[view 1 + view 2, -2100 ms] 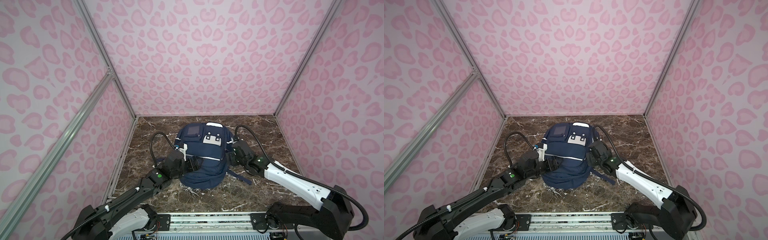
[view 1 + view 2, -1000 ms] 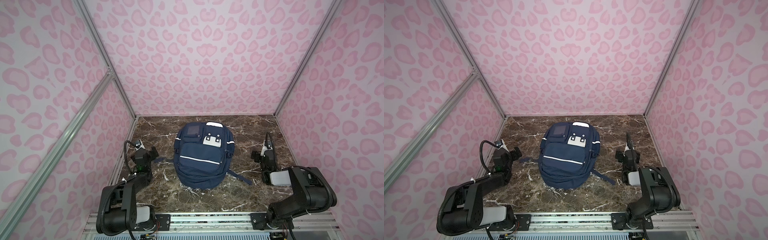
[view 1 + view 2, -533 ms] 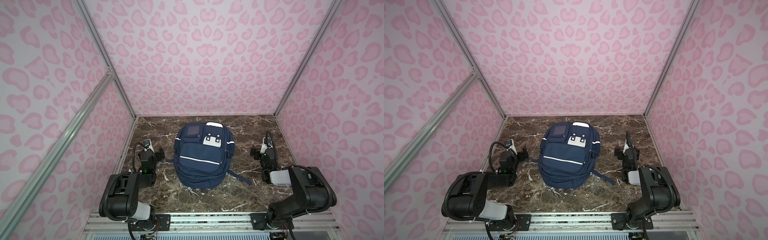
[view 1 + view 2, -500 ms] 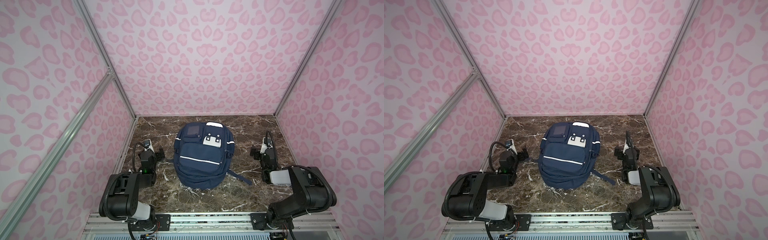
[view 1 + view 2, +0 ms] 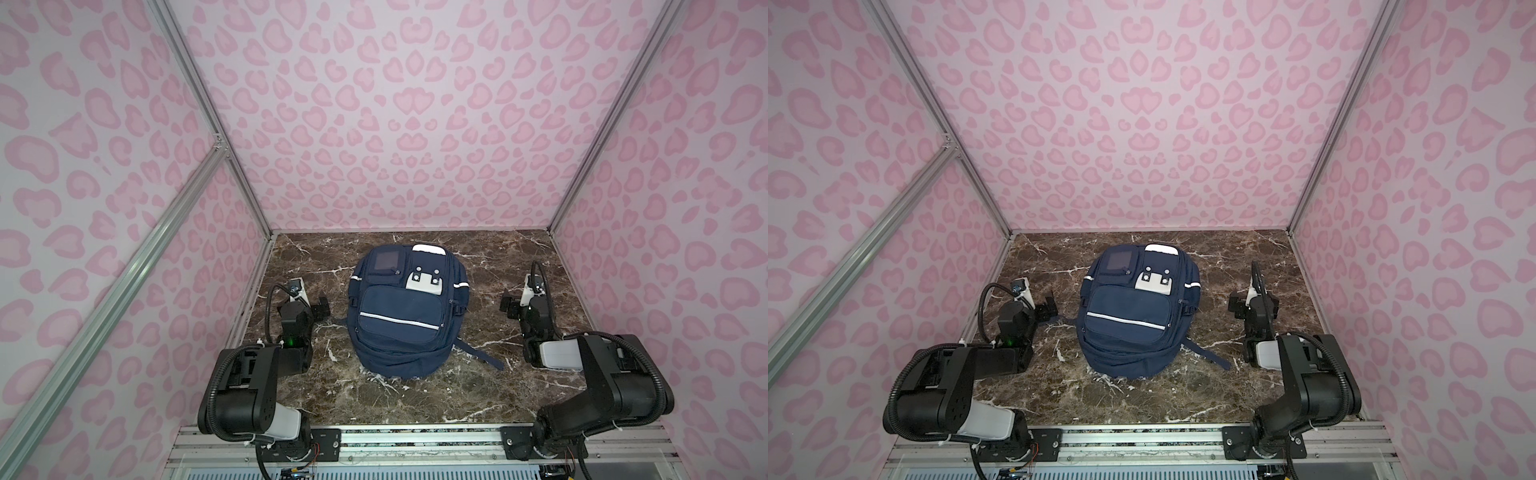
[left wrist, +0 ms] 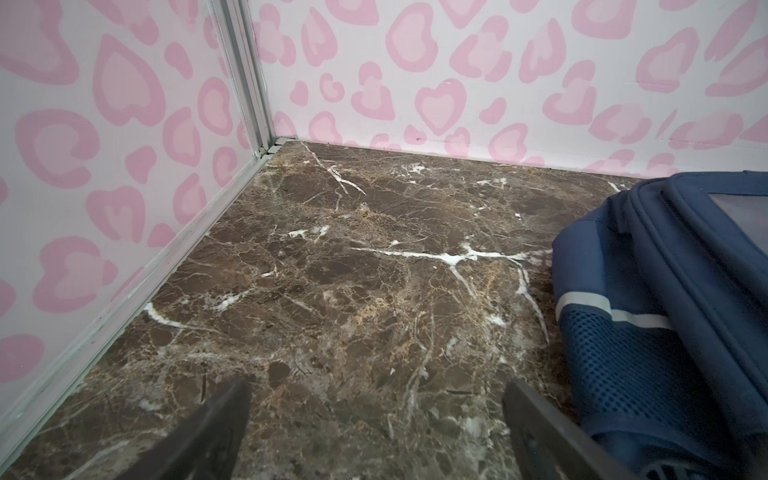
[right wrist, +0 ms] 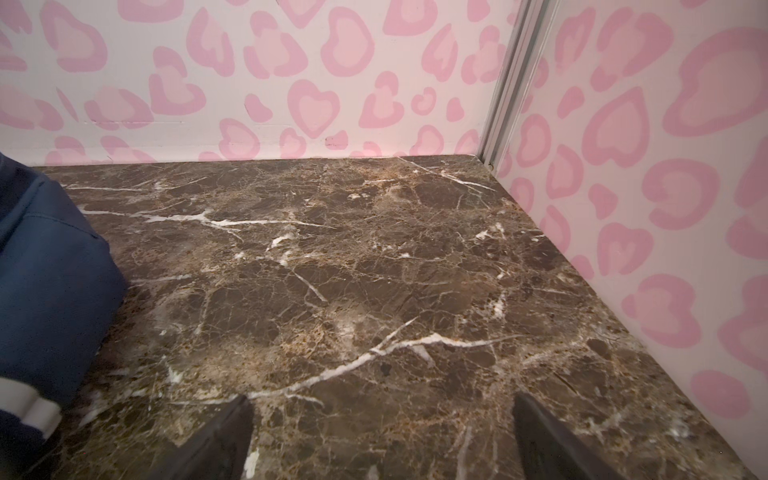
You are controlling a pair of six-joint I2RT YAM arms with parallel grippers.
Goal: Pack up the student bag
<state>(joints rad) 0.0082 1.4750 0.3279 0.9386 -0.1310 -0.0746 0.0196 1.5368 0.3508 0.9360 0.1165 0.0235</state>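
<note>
The student bag (image 5: 401,316) (image 5: 1133,320), navy blue with white stripes and a white dotted patch, lies flat and zipped shut in the middle of the marble table in both top views. My left gripper (image 5: 309,301) (image 5: 1038,303) rests low at the bag's left, apart from it. It is open over bare marble, and the left wrist view shows the left gripper (image 6: 376,388) with the bag's side (image 6: 673,316) beside it. My right gripper (image 5: 519,300) (image 5: 1250,303) sits at the bag's right, open and empty. The right wrist view shows the right gripper (image 7: 384,401) with a bag corner (image 7: 45,270) at its edge.
Pink heart-patterned walls (image 5: 407,124) close in the brown marble table (image 5: 415,395) on three sides, with aluminium posts (image 5: 582,166) in the corners. A bag strap (image 5: 478,353) trails toward the right arm. A metal rail (image 5: 415,440) runs along the front edge.
Both arms have drawn back from the bag's sides and folded up near the left and right walls. The bag has stayed in place, and both grippers are still open.
</note>
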